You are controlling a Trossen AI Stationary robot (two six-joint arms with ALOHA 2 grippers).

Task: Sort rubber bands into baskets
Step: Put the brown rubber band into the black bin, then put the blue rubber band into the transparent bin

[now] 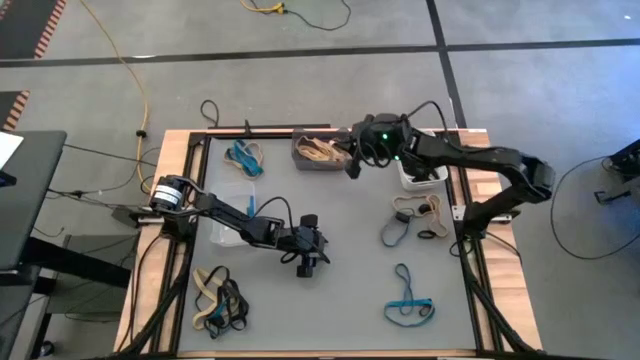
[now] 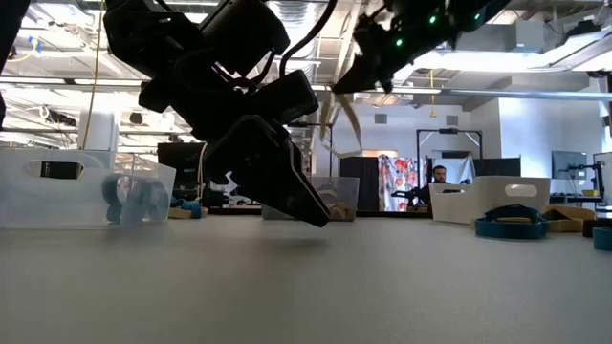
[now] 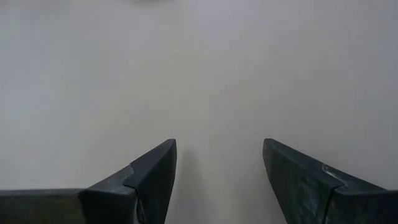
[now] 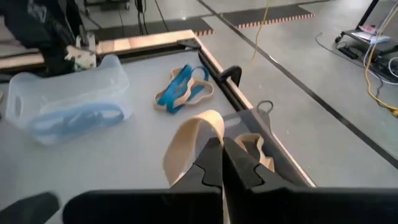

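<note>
A grey table [image 1: 340, 300] with a wooden rim carries three baskets: a dark grey basket [image 1: 318, 162] at the middle of the far edge, a white basket [image 1: 420, 177] near the far right corner, and a clear basket [image 4: 62, 99] toward the left edge. Loose rubber bands lie in clusters: far left [image 1: 245, 157], near left corner [image 1: 218, 300], right edge [image 1: 415, 218], near right [image 1: 408, 308].

The high view looks straight down from well above the grey rectangular table top [image 1: 350, 260], taking in both arms and the concrete floor around. The low view sits at table height, looking level across it into the room. The left wrist view faces bare table from close up. The right wrist view looks obliquely past the clear plastic rectangular basket [image 4: 65, 99], which the high and low views share.
</note>
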